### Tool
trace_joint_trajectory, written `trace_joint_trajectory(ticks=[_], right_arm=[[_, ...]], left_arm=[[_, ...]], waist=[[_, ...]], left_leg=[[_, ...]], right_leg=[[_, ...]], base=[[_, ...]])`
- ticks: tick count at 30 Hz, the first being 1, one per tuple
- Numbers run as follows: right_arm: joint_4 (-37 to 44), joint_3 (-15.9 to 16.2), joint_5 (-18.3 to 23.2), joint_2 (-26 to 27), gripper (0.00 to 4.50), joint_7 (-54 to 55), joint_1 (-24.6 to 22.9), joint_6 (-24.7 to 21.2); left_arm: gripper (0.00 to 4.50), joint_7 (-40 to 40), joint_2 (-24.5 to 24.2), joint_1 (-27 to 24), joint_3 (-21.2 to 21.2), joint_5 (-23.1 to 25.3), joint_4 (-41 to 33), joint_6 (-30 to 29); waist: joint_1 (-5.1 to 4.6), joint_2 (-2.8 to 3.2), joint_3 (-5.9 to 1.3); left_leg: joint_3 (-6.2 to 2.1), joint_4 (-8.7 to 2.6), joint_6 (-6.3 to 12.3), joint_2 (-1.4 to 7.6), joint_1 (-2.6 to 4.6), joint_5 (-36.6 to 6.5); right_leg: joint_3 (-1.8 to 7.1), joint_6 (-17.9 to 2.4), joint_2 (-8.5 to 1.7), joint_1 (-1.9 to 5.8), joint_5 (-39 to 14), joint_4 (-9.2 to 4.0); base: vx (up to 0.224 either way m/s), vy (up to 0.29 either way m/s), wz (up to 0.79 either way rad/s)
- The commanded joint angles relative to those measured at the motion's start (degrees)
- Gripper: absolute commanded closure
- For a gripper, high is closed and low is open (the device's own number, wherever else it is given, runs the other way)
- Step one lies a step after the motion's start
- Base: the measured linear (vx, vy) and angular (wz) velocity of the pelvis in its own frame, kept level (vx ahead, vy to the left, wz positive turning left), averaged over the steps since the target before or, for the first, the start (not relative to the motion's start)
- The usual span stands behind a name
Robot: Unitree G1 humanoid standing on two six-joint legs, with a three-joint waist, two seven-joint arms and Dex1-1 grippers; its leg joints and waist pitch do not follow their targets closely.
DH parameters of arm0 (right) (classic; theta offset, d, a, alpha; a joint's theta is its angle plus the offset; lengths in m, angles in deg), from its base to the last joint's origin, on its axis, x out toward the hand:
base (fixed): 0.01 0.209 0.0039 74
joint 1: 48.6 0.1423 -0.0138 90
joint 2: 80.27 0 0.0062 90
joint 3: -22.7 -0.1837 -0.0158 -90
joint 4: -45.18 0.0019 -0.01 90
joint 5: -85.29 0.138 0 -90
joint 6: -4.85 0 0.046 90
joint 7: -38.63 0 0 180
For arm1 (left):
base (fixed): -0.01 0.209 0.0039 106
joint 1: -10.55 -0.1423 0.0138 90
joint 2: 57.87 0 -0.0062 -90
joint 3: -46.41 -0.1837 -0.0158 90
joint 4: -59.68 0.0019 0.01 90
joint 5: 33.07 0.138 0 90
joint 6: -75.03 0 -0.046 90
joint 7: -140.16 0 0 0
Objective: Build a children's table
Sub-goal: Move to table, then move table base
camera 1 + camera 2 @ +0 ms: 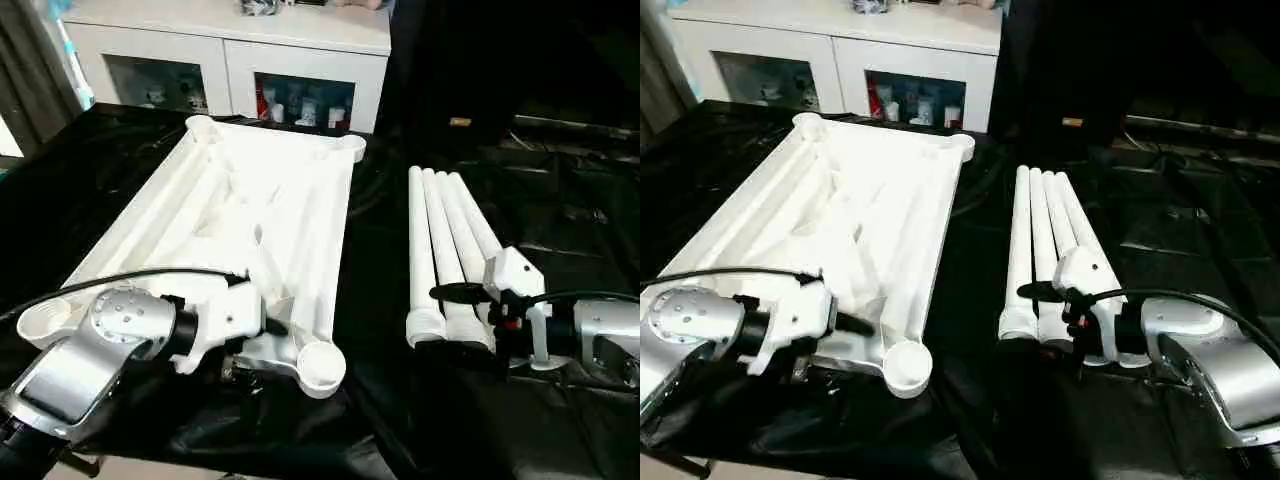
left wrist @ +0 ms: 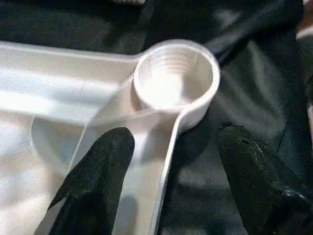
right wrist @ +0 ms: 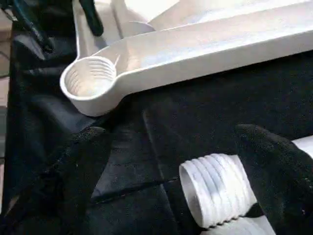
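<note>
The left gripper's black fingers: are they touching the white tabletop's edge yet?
Cannot tell. In the left wrist view the fingers straddle the tabletop rim near a corner socket; one overlaps it, but no view plainly shows contact or a gap.

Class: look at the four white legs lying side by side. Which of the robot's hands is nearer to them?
The right. The right hand hovers open at the threaded near ends of the legs. The left hand is over at the tabletop, straddling its edge by a near corner socket.

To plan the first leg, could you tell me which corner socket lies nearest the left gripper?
The near corner socket facing the legs; the left gripper straddles the rim beside it.
</note>
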Motion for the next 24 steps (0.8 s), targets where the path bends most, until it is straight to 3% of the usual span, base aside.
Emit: trace_joint_trajectory(ticks=[1,2,3,7,10,16,24], right_arm=[[1.19,0.15,0.12,-0.21,0.0,0.09,0.85,-0.65],[1.19,0.15,0.12,-0.21,0.0,0.09,0.85,-0.65],[1.63,0.59,0.35,0.35,0.0,0.08,0.96,-0.58],[3.36,1.33,2.42,0.62,0.0,-1.58,0.83,-1.6],[3.73,2.21,2.73,0.45,0.0,-2.44,1.28,-2.01],[2.79,4.85,0.56,0.83,0.0,-2.64,2.65,-1.06],[2.89,5.21,0.64,0.53,0.0,-2.47,2.89,-1.17]], left_arm=[[1.64,0.7,-0.65,1.33,-1.25,2.7,1.81,2.39],[1.71,0.7,-0.65,1.33,-1.25,2.7,1.81,2.39],[1.81,4.05,0.81,2.19,-1.75,5.95,4.85,7.97],[2.17,3.22,1.74,3.09,-2.24,5.72,6.2,7.6],[2.42,2.14,2.14,3.86,-2.4,5.58,7.44,7.32],[2.92,-0.14,2.23,4.91,-3.65,6.12,9.97,8.64],[3.41,0.77,3.17,5.51,-4.2,7.64,12.06,9.37]], waist=[[0.28,0.82,-2.86],[0.3,0.76,-2.86],[0.52,0.83,-2.92],[0.97,0.89,-3.22],[1.03,1.37,-3.34],[1.05,1.53,-3.27],[1.03,1.59,-3.33]], left_leg=[[0.52,-5.07,1.3,1.32,-0.26,-12.61],[0.51,-5.08,1.27,1.33,-0.24,-12.61],[0.47,-5.08,1.16,1.35,-0.3,-12.4],[0.47,-5.1,0.9,1.53,-0.34,-10.71],[0.55,-4.96,0.9,1.43,-0.31,-10.38],[0.51,-5.03,0.51,1.33,-0.39,-11.4],[0.57,-5.04,0.5,1.39,-0.41,-11.39]], right_leg=[[2.24,-8.46,-3.44,2.97,-22.45,-4.75],[2.22,-8.41,-3.38,2.94,-22.37,-4.73],[2.24,-8.45,-3.47,3.04,-22.05,-4.66],[2.27,-9.2,-3.45,3.25,-17.49,-4.19],[2.28,-10.73,-3.39,3.27,-14.53,-3.91],[2.29,-9.94,-3.51,3.32,-18.29,-4.19],[2.31,-9.41,-3.49,3.26,-19.27,-4.29]], base=[[0.0,0.0,0.0],[0.0,0.0,0.0],[0.0,0.0,0.0],[0.0,0.0,0.0],[0.0,0.0,0.0],[0.0,0.0,0.0],[0.0,0.0,0.0]])
